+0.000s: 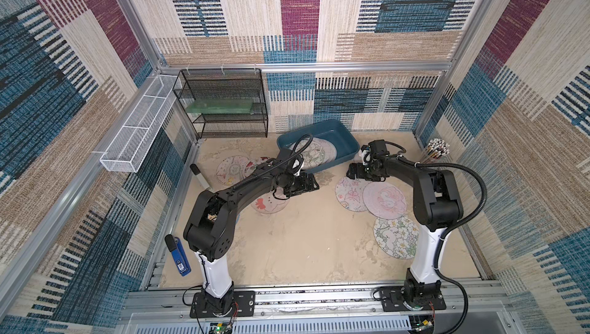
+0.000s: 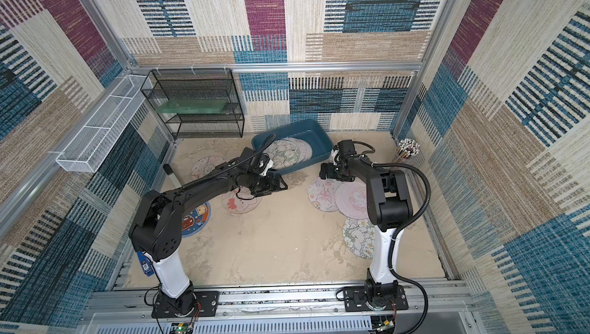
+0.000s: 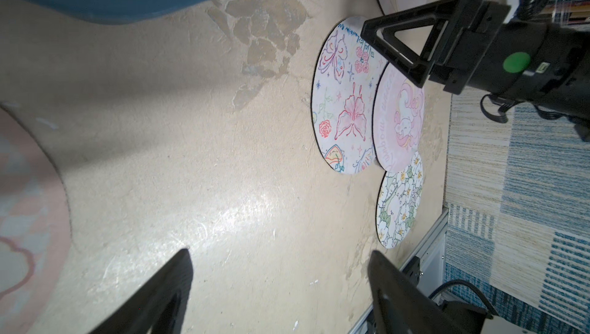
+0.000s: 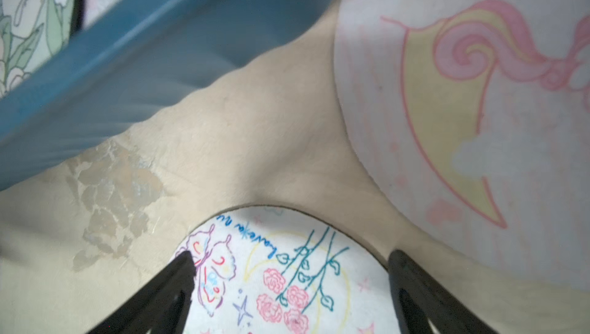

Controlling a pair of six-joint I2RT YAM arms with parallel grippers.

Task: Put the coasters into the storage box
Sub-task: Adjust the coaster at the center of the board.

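The teal storage box [image 1: 348, 144] stands at the back of the table with a few coasters [image 1: 316, 153] lying in it. Both top views show more coasters on the table: a butterfly one [image 1: 349, 193], a pink unicorn one [image 1: 384, 200], a white-flower one [image 1: 396, 236], a pink one with a red bow [image 1: 266, 204] and two at the left [image 1: 230, 169]. A dark blue coaster [image 2: 196, 219] lies under my left arm. My left gripper [image 3: 281, 268] is open over bare table in front of the box. My right gripper [image 4: 292, 257] is open just above the butterfly coaster's [image 4: 271, 284] edge, holding nothing.
A black wire rack [image 1: 223, 102] and a white mesh basket [image 1: 137, 131] stand at the back left. A cup of pencils [image 1: 435, 150] is at the right wall. A blue stapler [image 1: 178, 255] lies near my left arm's base.
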